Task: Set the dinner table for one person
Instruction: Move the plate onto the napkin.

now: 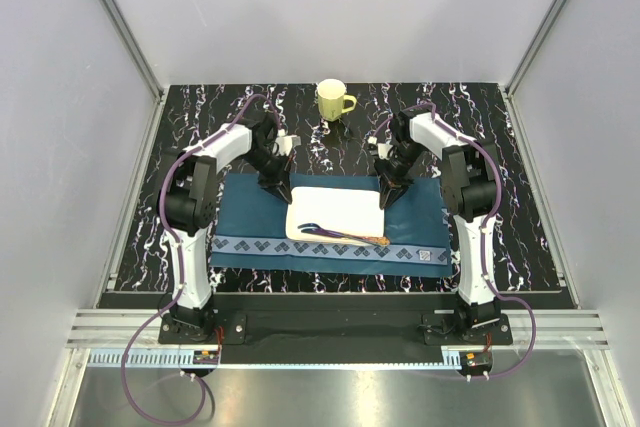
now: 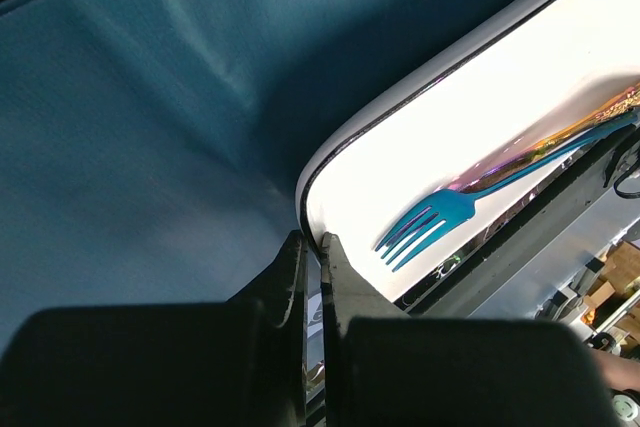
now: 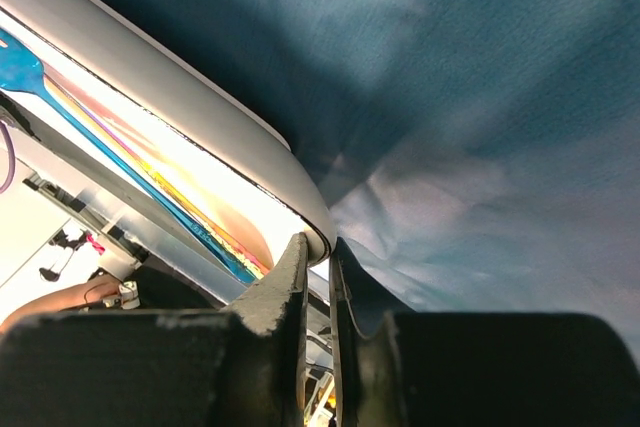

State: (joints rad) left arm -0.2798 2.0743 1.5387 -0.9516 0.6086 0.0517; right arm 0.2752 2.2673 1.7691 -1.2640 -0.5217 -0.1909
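A white rectangular plate lies over the dark blue placemat on the black marbled dinner table. A blue fork and a second iridescent piece of cutlery lie along the plate's near side. My left gripper is shut on the plate's far left corner. In the left wrist view the rim of the plate runs between the tips of the left gripper, with the fork close by. My right gripper is shut on the far right corner. Its wrist view shows the rim of the plate pinched by the right gripper.
A yellow mug stands on the table behind the placemat, between the two arms. The placemat is creased near the right gripper. Grey walls enclose the table on three sides.
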